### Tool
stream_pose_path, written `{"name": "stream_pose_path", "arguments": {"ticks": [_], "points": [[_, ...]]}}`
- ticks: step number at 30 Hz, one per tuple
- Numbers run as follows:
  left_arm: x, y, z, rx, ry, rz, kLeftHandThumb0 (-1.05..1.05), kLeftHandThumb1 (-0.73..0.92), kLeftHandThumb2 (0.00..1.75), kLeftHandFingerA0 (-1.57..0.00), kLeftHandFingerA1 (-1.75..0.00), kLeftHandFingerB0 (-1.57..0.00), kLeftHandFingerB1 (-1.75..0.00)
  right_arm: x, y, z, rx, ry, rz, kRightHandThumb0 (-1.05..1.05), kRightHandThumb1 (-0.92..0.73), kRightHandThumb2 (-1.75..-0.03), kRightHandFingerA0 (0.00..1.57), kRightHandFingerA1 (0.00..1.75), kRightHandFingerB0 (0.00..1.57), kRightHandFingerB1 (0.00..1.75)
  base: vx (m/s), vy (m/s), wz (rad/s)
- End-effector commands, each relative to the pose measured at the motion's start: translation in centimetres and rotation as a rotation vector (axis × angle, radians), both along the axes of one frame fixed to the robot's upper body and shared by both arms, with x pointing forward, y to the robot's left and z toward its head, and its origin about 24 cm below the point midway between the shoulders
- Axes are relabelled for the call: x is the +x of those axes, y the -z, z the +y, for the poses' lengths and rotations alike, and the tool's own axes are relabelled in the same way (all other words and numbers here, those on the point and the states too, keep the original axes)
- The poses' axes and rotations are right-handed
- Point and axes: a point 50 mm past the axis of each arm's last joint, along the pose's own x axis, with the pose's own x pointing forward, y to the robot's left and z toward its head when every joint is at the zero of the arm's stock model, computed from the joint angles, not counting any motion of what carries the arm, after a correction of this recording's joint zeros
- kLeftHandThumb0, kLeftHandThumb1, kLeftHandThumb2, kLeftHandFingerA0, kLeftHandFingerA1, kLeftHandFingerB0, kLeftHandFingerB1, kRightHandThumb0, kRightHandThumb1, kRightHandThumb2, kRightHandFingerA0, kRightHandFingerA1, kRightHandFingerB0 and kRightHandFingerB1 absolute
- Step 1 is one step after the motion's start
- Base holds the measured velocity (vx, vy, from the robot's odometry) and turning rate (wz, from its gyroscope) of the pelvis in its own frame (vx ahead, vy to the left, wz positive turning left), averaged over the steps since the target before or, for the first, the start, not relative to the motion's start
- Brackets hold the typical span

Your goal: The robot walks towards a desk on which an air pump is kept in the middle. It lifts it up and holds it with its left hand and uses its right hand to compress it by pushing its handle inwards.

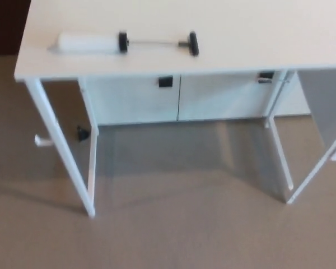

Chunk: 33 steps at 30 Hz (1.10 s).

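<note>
Tan floor and a white tabletop ahead, air pump lying toward its left end with the handle pulled out, neither hand showing so I can't tell about fingers, lifting and compressing all left.

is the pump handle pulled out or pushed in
Pulled out. The white cylindrical air pump lies flat on the white desk, a long thin rod showing between its barrel and the black T-handle.

Soft even light, slight blur, perhaps motion, faint floor shadows
</note>
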Motion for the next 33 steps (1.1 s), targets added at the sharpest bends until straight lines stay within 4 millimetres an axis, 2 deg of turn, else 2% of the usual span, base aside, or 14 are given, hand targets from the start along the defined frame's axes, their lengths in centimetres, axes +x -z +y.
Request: {"name": "stream_pose_path", "arguments": {"ticks": [1, 7, 15, 16, 18, 19, 20, 21, 26, 27, 29, 30, 31, 33], "points": [[-0.63, 0.0, 0.38, 0.032, -0.015, 0.012, 0.02, 0.58, 0.57, -0.36, -0.4, -0.43, -0.37, -0.57, 0.01, -0.5, -0.013, 0.012, 0.022, -0.17, -0.69, -0.6, 0.5, 0.41, 0.33, 0.34, 0.5, 0.188, 0.03], [-0.83, -0.05, 0.48, 0.028, -0.011, 0.005, 0.02, 0.58, 0.57, -0.36, -0.39, -0.41, -0.36, -0.55, -0.06, -0.48, -0.014, 0.002, 0.017, -0.17, -0.71, -0.61, 0.53, 0.42, 0.33, 0.34, 0.38, 0.106, 0.1], [-0.12, -0.31, 0.49, 0.039, 0.001, -0.006, 0.01, 0.58, 0.56, -0.37, -0.38, -0.42, -0.35, 0.0, -0.21, -0.53, -0.004, 0.012, -0.003, -0.16, -0.69, -0.6, 0.53, 0.42, 0.33, 0.34, 0.4, -0.022, 0.27], [0.0, -0.34, 0.46, 0.031, -0.003, -0.013, 0.04, 0.58, 0.58, -0.35, -0.39, -0.39, -0.36, 0.06, -0.23, -0.56, -0.005, 0.006, -0.001, -0.12, -0.5, -0.93, 0.41, 0.59, 0.19, 0.5, 0.4, 0.006, -0.04], [0.0, -0.34, 0.46, 0.031, -0.003, -0.013, 0.04, 0.58, 0.58, -0.35, -0.39, -0.39, -0.36, 0.06, -0.23, -0.56, -0.005, 0.006, -0.001, -0.12, -0.5, -0.93, 0.41, 0.59, 0.19, 0.5, 0.38, 0.014, -0.11], [0.02, -0.41, 0.43, 0.03, -0.001, -0.017, 0.02, 0.4, 0.86, -0.22, -0.53, -0.31, -0.53, 0.04, -0.19, -0.58, -0.01, 0.007, 0.004, -0.12, -0.49, -0.92, 0.43, 0.6, 0.2, 0.5, 0.37, 0.021, -0.17], [-0.02, -0.43, 0.42, 0.031, 0.001, -0.016, 0.02, 0.4, 0.86, -0.22, -0.53, -0.31, -0.53, -0.01, -0.16, -0.59, -0.012, 0.01, 0.006, -0.12, -0.49, -0.92, 0.43, 0.6, 0.2, 0.5, 0.35, 0.035, -0.23], [-0.03, -0.44, 0.4, 0.033, 0.0, -0.015, 0.02, 0.4, 0.85, -0.23, -0.53, -0.32, -0.54, -0.01, -0.13, -0.6, -0.01, 0.014, 0.006, -0.15, -0.67, -0.59, 0.54, 0.42, 0.33, 0.34, 0.34, 0.055, -0.29], [-0.05, -0.36, 0.39, 0.03, -0.006, -0.013, 0.04, 0.4, 0.86, -0.22, -0.53, -0.3, -0.53, -0.06, -0.13, -0.66, -0.019, 0.008, 0.008, -0.16, -0.68, -0.6, 0.54, 0.42, 0.33, 0.34, 0.3, 0.109, -0.45], [0.02, -0.41, 0.44, 0.03, -0.006, -0.014, 0.03, 0.4, 0.86, -0.22, -0.53, -0.3, -0.53, -0.08, -0.12, -0.6, -0.016, 0.008, 0.006, -0.13, -0.49, -0.92, 0.44, 0.6, 0.2, 0.5, 0.18, 0.25, -0.04], [0.11, -0.48, 0.49, 0.034, -0.004, -0.014, 0.02, 0.38, 0.84, -0.23, -0.53, -0.3, -0.53, -0.1, -0.11, -0.54, -0.011, 0.008, 0.002, -0.12, -0.49, -0.92, 0.44, 0.61, 0.2, 0.5, 0.07, 0.289, 0.01], [0.13, -0.5, 0.5, 0.036, -0.003, -0.013, 0.02, 0.38, 0.84, -0.23, -0.53, -0.3, -0.53, -0.1, -0.11, -0.54, -0.01, 0.007, 0.001, -0.12, -0.49, -0.92, 0.44, 0.61, 0.2, 0.5, -0.01, 0.198, 0.11], [0.14, -0.52, 0.48, 0.037, 0.0, -0.012, 0.02, 0.39, 0.85, -0.21, -0.52, -0.28, -0.53, -0.09, -0.11, -0.54, -0.01, 0.009, 0.003, -0.15, -0.68, -0.6, 0.54, 0.42, 0.33, 0.34, 0.01, 0.173, 0.02], [0.15, -0.53, 0.48, 0.036, 0.001, -0.013, 0.02, 0.39, 0.85, -0.21, -0.52, -0.28, -0.53, -0.08, -0.11, -0.54, -0.01, 0.011, 0.004, -0.15, -0.68, -0.6, 0.54, 0.42, 0.33, 0.34, 0.02, 0.126, -0.08]]}}
